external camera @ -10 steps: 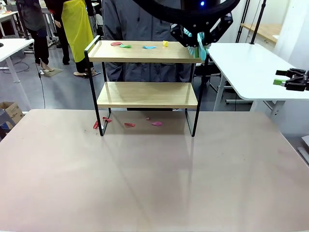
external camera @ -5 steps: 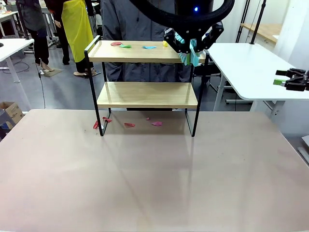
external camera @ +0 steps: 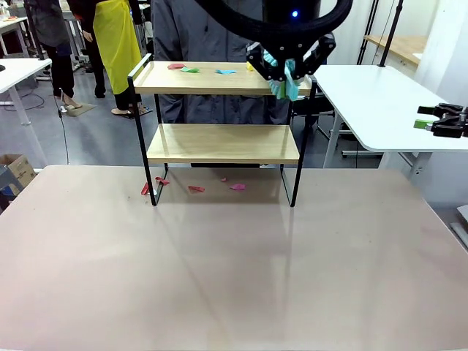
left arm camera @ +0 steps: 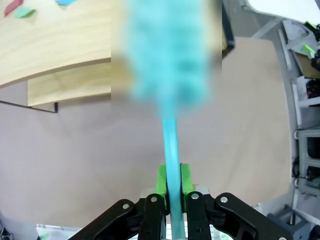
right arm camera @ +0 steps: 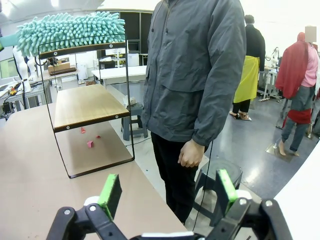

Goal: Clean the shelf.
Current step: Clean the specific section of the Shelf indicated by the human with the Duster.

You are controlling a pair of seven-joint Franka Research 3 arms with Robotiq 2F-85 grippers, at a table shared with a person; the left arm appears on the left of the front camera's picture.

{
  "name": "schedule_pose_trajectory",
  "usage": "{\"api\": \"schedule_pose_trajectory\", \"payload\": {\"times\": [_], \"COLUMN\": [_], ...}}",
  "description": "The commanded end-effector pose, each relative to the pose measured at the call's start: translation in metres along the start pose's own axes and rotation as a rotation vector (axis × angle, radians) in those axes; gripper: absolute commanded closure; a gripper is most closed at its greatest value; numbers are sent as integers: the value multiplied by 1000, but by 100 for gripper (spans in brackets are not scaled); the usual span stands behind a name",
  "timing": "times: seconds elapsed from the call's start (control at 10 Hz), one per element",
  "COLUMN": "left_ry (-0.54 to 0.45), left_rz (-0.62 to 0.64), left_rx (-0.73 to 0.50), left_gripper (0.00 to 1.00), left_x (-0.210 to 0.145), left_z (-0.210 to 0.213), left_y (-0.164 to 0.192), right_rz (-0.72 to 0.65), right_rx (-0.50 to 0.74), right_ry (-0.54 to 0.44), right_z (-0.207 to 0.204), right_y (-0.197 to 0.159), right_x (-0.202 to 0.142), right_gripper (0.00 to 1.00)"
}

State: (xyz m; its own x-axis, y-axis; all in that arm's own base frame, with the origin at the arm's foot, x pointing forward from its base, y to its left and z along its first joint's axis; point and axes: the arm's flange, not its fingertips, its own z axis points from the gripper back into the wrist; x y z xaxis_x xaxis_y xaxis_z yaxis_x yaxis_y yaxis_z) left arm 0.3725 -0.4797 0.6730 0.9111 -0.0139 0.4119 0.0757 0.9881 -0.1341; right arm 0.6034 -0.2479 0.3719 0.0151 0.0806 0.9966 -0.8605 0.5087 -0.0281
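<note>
- Front view: the shelf (external camera: 223, 142) stands on the tan table (external camera: 234, 278), at the upper middle of the frame.
- My left gripper (external camera: 284, 67) hangs at the right end of the shelf's top board, with a teal duster (external camera: 292, 86) held in it. The fluffy head lies level over that end of the board.
- Small scraps lie on the top board: a red scrap (external camera: 175, 66), a green scrap (external camera: 190, 70), a blue scrap (external camera: 227, 72) and a yellow scrap (external camera: 250, 66) just left of the gripper.
- Pink scraps (external camera: 196, 189) lie on the table between the shelf's legs.
- A person in a grey jacket (external camera: 205, 29) stands behind the shelf.
- My right gripper (external camera: 426, 121) sits at the right edge of the frame, above a white side table (external camera: 365, 95).
- Left wrist view: the green pads (left arm camera: 161, 179) are clamped on the duster's thin teal handle (left arm camera: 170, 145), which runs up the middle of the frame to the blurred head.
- The shelf's top board fills the upper left of this view, and the head lies over its right part.
- Right wrist view: the green pads (right arm camera: 111, 192) stand wide apart at the bottom, with nothing between them.
- The shelf is at the left, and the duster head rests along its top at the upper left corner.
- The person's hand (right arm camera: 190, 152) hangs loosely at the middle of the frame.
</note>
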Motion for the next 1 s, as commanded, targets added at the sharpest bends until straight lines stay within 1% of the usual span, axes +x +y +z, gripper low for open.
{"api": "schedule_pose_trajectory", "payload": {"times": [0.0, 0.2, 0.4, 0.6, 0.8, 0.9], "left_ry": [5, 25, 39, 36, 12, -27], "left_rz": [-8, 23, 51, 52, 81, 90], "left_rx": [76, 131, 212, 322, 434, 500], "left_gripper": [87, 87, 87, 87, 87, 87], "left_x": [11, 16, 19, 18, 17, 16], "left_z": [6, 0, -5, -5, 8, 22], "left_y": [31, 67, 109, 146, 180, 188], "right_rz": [5, 5, 5, 5, 5, 5], "right_rx": [4, 4, 4, 4, 4, 4], "right_ry": [0, 0, 0, 0, 0, 0], "right_z": [-1, -1, -1, -1, -1, -1], "right_y": [1, 1, 1, 1, 1, 1], "right_x": [3, 3, 3, 3, 3, 3], "right_gripper": [0, 0, 0, 0, 0, 0]}}
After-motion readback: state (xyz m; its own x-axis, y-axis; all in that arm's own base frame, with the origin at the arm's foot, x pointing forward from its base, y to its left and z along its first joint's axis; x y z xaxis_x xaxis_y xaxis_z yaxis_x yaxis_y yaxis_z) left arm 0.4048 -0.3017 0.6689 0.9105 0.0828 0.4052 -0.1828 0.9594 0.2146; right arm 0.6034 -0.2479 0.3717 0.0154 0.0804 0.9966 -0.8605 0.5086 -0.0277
